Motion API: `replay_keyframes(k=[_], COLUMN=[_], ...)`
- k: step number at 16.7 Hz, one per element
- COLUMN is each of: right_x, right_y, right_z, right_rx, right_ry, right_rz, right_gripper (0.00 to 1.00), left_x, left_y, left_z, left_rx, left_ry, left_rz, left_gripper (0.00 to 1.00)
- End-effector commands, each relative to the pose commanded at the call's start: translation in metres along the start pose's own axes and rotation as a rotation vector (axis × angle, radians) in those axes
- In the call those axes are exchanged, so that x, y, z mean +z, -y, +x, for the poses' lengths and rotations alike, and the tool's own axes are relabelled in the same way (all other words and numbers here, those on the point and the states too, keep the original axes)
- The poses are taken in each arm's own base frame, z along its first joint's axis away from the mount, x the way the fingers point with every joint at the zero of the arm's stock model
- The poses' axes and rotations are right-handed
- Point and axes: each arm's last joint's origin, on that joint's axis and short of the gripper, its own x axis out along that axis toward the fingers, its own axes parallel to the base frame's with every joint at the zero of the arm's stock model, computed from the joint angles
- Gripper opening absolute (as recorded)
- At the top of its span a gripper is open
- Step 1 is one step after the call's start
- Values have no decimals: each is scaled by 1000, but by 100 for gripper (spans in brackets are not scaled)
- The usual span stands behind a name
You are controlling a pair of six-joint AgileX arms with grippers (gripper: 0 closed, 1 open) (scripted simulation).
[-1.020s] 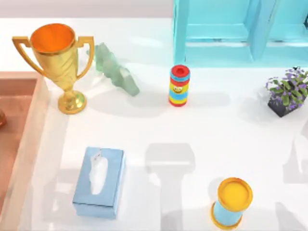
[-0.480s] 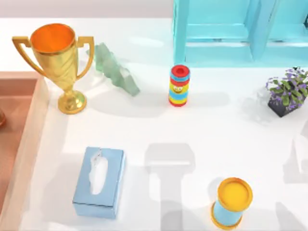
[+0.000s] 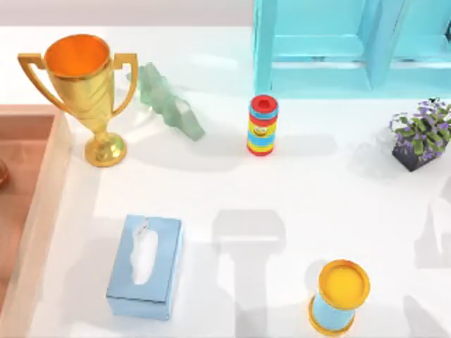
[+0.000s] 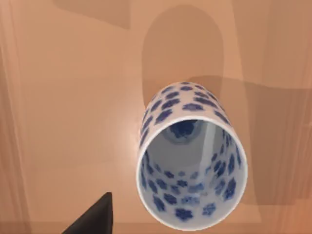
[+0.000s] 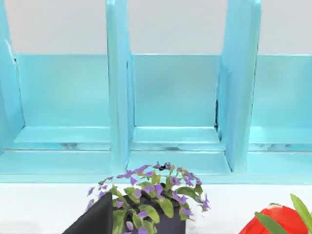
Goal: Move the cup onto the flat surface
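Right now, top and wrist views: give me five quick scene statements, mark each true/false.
1. The cup stands upright near the table's front right. True.
2. The gold trophy lies tipped over. False: it stands upright, back left.
3. The tissue box touches the cup. False: bare table separates them.
4. The striped ring stack stands in front of the turquoise shelf. True.
5. The left wrist view shows a blue-flowered white cup on a wooden surface. True.
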Motion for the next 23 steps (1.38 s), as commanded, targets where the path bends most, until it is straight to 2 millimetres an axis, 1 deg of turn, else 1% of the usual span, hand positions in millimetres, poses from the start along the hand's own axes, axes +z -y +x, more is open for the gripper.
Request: replay_keyframes(k=[3,5,7,10,23], right_x=[0,0,0,0,0], right_y=[0,0,0,0,0], right_z=[0,0,0,0,0], right_rx=[0,0,0,0,0], right_ry=[0,0,0,0,0], right_rz=[0,0,0,0,0], right_gripper=[100,100,100,100,100], left_x=[0,-3,-4,-4,-4], left_y=[0,0,1,1,1], left_z=[36,52,58,58,58], left_rx=[2,1,-1,-1,-1], left_ry=[8,2,-2,-2,-2], left_rz=[1,0,0,0,0], left_gripper=[100,100,100,100,2])
